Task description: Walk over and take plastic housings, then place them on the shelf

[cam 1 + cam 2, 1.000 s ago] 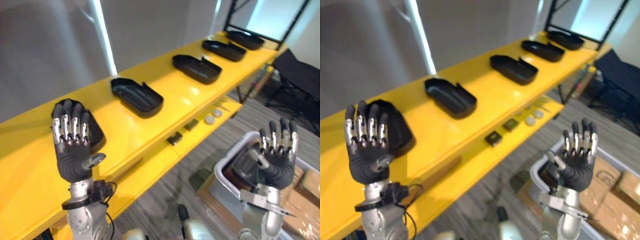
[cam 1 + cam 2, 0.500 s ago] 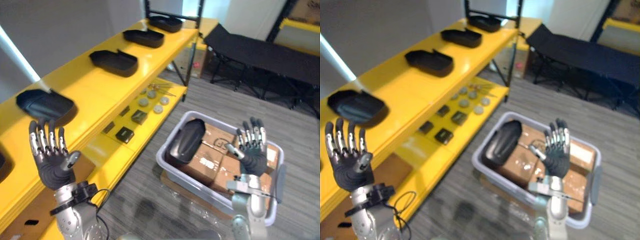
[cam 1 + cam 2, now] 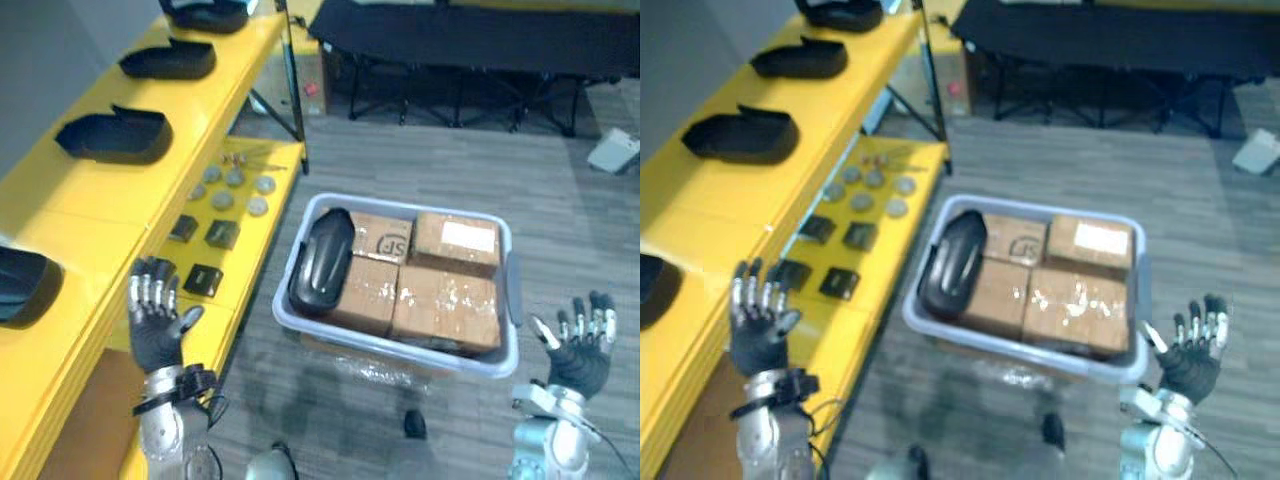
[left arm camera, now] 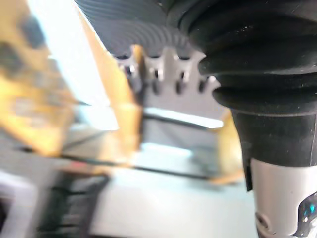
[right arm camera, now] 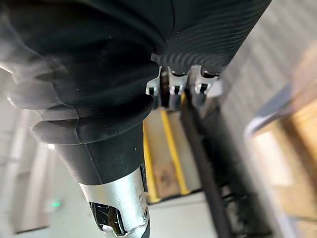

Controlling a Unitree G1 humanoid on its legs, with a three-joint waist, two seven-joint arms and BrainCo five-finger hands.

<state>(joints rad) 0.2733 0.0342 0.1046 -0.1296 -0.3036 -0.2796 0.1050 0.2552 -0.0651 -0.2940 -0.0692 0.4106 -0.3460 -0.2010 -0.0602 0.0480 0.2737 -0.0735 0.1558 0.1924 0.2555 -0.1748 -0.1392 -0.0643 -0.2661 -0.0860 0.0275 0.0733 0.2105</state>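
In the bin (image 3: 395,347), housing (image 3: 322,260) and white-labelled box (image 3: 457,241).

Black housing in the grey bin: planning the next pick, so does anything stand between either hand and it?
Nothing covers the housing. From the left hand only the wall of the bin intervenes; from the right hand, the cardboard boxes lie between.

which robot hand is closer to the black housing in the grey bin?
Left. The left robot hand is raised off the end of the grey bin where the black housing lies; the right robot hand is past the opposite end, cardboard boxes between.
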